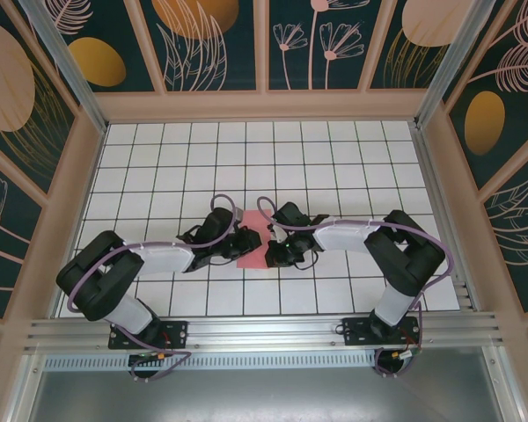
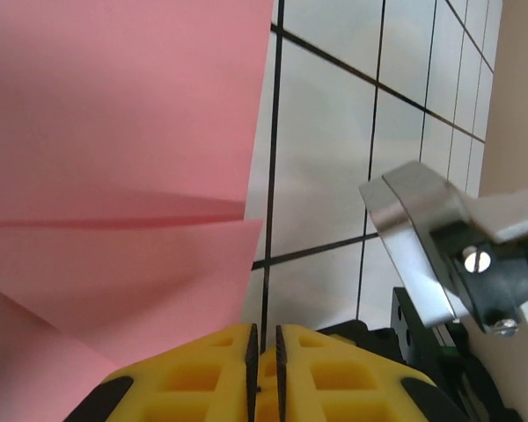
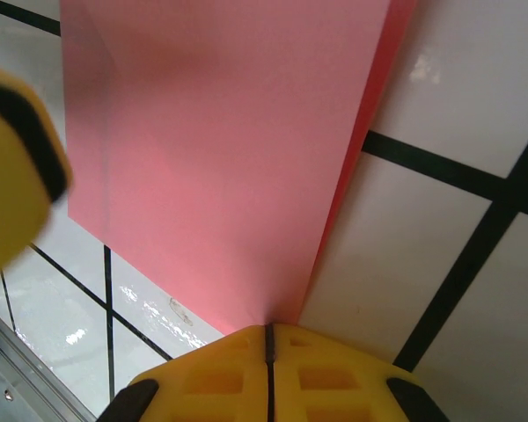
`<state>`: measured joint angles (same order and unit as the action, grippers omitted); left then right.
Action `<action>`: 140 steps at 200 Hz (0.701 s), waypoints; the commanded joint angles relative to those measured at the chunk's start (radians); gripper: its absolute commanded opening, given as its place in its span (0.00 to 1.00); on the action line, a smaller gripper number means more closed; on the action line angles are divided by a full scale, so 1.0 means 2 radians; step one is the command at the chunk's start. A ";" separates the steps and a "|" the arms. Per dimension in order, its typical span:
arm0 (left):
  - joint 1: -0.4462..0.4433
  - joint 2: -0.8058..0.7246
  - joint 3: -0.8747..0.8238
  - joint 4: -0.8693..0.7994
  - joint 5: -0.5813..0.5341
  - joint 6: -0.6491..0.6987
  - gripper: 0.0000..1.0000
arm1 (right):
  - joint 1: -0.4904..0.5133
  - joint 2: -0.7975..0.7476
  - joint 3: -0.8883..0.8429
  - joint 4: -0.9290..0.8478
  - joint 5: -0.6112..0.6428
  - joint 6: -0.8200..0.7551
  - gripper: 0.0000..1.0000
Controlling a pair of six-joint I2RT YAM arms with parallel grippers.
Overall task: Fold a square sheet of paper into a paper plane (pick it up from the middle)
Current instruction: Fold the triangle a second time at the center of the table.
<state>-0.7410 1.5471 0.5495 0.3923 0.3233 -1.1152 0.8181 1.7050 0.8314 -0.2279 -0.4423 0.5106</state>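
PAPER FOLD, MIDWAY: at ctr of the gridded surface [image 1: 334,158], we see the square sheet of paper [image 3: 220,149] lying between the left arm [image 1: 114,272] and right arm [image 1: 396,251]. The left end effector [image 2: 264,347] and right end effector [image 3: 269,338] meet over it.

We judge the task early-to-mid. The left wrist view shows creases & two flaps meeting along a line, so the 1st folds look done. No pointed nose or centre ridge shows, so most of the shaping is left.

The right end effector is closed, yellow fingers pinching the sheet's edge, which appears raised a little off the tiles. The left end effector's fingers are slightly open near the paper's edge; they hold no paper.

Count: 1 pink sheet, 2 arms, 2 end effectors, 1 surface.
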 commanded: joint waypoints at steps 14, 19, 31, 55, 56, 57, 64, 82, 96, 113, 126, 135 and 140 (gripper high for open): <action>-0.011 0.027 -0.005 0.022 0.013 -0.018 0.15 | 0.004 0.035 -0.006 -0.023 0.037 0.007 0.09; -0.011 0.031 -0.005 0.021 0.012 -0.018 0.14 | 0.004 0.035 -0.006 -0.025 0.038 0.007 0.09; -0.012 0.039 -0.006 0.017 0.012 -0.019 0.14 | 0.004 0.036 -0.006 -0.027 0.041 0.007 0.09; -0.015 0.051 -0.012 0.010 0.009 -0.022 0.14 | 0.004 0.036 -0.008 -0.031 0.046 0.007 0.09; -0.015 0.052 -0.013 0.010 0.010 -0.022 0.14 | 0.004 0.036 -0.009 -0.030 0.046 0.007 0.09; -0.015 0.052 -0.013 0.010 0.010 -0.022 0.14 | 0.004 0.035 -0.009 -0.030 0.046 0.007 0.09; -0.015 0.055 -0.016 0.009 0.008 -0.022 0.14 | 0.004 0.036 -0.010 -0.031 0.048 0.007 0.09; -0.015 0.058 -0.023 0.002 -0.003 -0.021 0.14 | 0.005 0.036 -0.010 -0.036 0.053 0.005 0.09; -0.015 0.058 -0.020 -0.019 -0.021 -0.014 0.14 | 0.007 0.037 -0.011 -0.043 0.060 0.003 0.09; -0.014 0.055 -0.015 -0.044 -0.049 -0.006 0.14 | 0.008 0.041 -0.013 -0.052 0.073 0.000 0.09; -0.013 0.054 -0.007 -0.062 -0.067 0.000 0.14 | 0.009 0.045 -0.014 -0.061 0.085 -0.001 0.09; -0.012 0.053 -0.001 -0.073 -0.074 0.005 0.14 | 0.010 0.047 -0.015 -0.066 0.093 -0.001 0.09; -0.011 0.053 0.001 -0.077 -0.077 0.007 0.14 | 0.010 0.049 -0.016 -0.068 0.098 -0.001 0.09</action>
<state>-0.7723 1.6428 0.5400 0.3874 0.2939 -1.1446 0.8253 1.7130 0.8410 -0.2382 -0.4229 0.5102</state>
